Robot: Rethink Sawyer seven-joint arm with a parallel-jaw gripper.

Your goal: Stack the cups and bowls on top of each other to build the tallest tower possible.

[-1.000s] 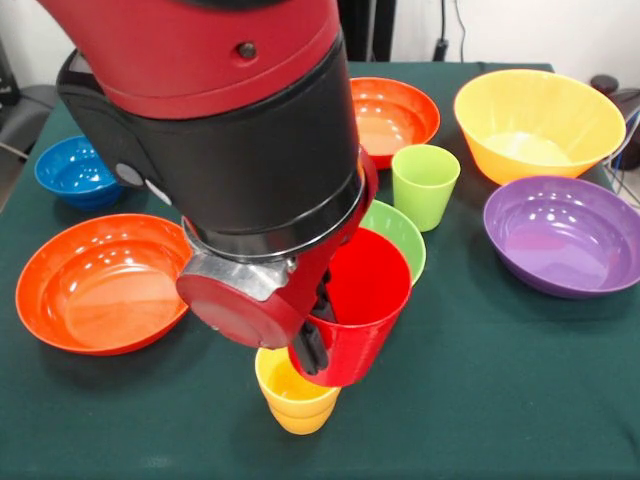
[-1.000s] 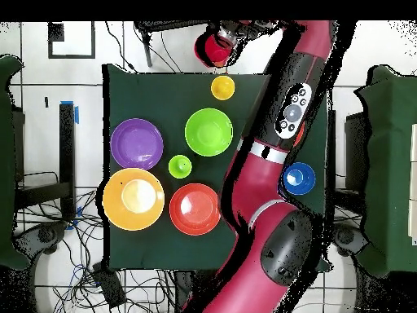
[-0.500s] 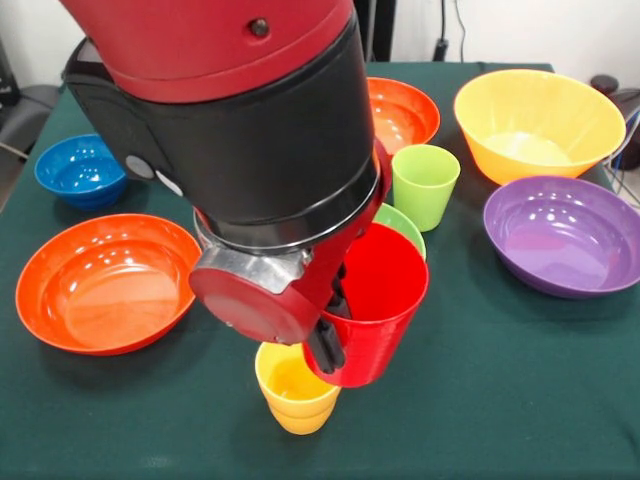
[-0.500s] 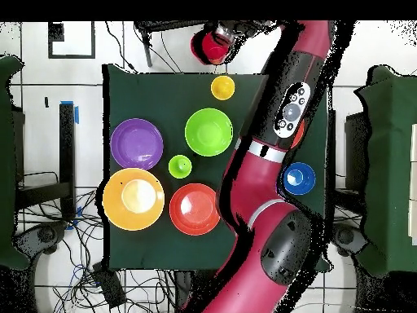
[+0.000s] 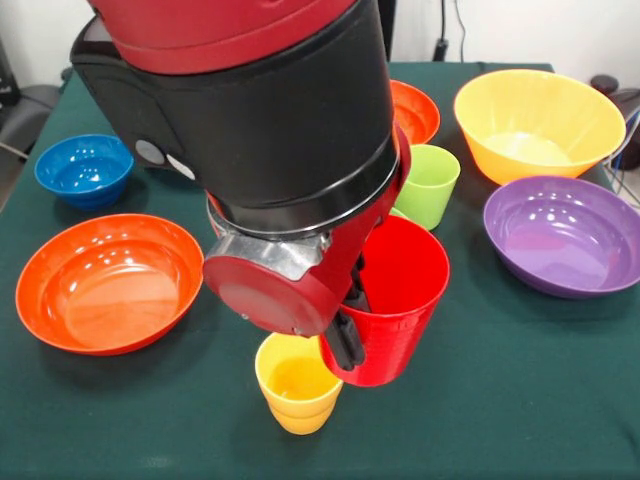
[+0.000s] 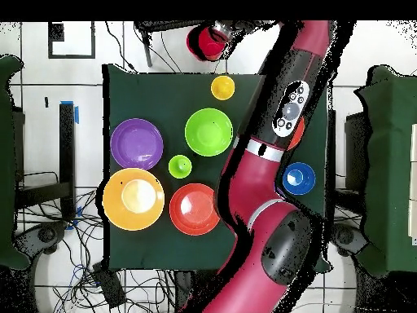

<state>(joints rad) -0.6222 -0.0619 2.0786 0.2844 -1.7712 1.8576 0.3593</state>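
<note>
My gripper [image 5: 352,325] is shut on the rim of the red cup [image 5: 398,300] and holds it upright in the air, just right of the yellow cup [image 5: 297,383] on the green table. One black finger [image 5: 345,342] shows outside the cup's wall. In the overhead view the red cup [image 6: 204,42] and gripper [image 6: 218,33] lie past the table's top edge, above the yellow cup [image 6: 222,87]. The green cup [image 5: 430,185] stands behind. The green bowl [image 6: 208,131] is almost hidden in the front view. No tower is in view; every piece stands singly.
A red-orange bowl [image 5: 105,280] and the blue bowl [image 5: 82,168] lie left. A second red-orange bowl [image 5: 418,110], the large yellow bowl [image 5: 540,120] and one purple bowl [image 5: 565,235] lie right. The arm [image 6: 277,138] crosses the table's right side in the overhead view.
The gripper has carried the red cup to the right in the front view, farther to the side of the yellow cup. Everything else has stayed put.
</note>
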